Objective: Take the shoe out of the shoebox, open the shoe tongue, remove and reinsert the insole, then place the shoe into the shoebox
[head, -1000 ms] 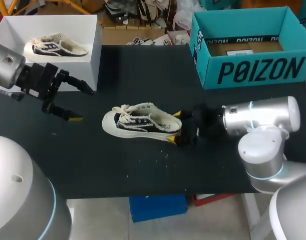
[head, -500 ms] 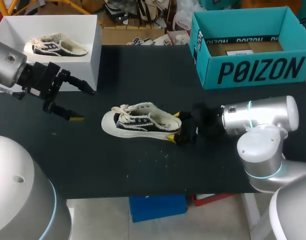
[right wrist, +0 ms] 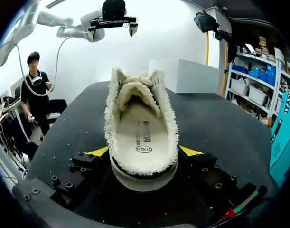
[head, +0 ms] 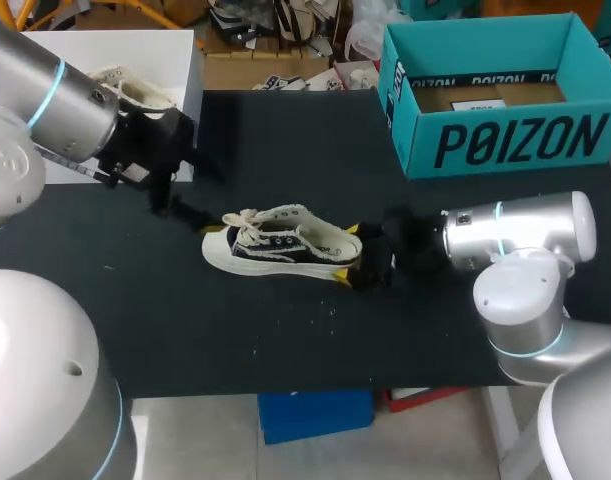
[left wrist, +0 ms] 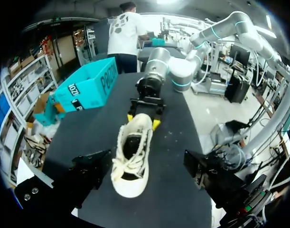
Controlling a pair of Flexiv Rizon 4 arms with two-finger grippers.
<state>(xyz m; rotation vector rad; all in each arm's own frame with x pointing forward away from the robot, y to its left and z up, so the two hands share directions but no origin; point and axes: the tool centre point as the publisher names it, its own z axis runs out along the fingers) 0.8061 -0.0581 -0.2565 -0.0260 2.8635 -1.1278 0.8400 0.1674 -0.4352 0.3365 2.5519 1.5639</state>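
The low-cut shoe (head: 283, 243) lies on its sole in the middle of the black counter (head: 285, 340), outside the teal shoebox (head: 495, 95), which stands open at the counter's far right corner. The shoe's toe points toward the left arm and its heel toward the right arm.

The right claw (head: 351, 254) pinches the shoe's heel. In the right wrist view its yellow tips (right wrist: 99, 151) press against the fleecy collar from both sides. That view looks straight into the shoe's mouth, where the pale insole (right wrist: 143, 133) lies flat inside and the tongue (right wrist: 135, 92) stands at the far end. The white laces (head: 247, 220) are bunched over the toe end.

The left claw (head: 188, 192) hangs just off the shoe's toe. In the left wrist view its two dark fingers (left wrist: 90, 173) are spread wide on either side of the toe, clear of the shoe and holding nothing.

A white box (head: 181, 62) stands at the far left corner of the counter. A second shoe (head: 137, 93) lies inside it, partly hidden behind the left arm.
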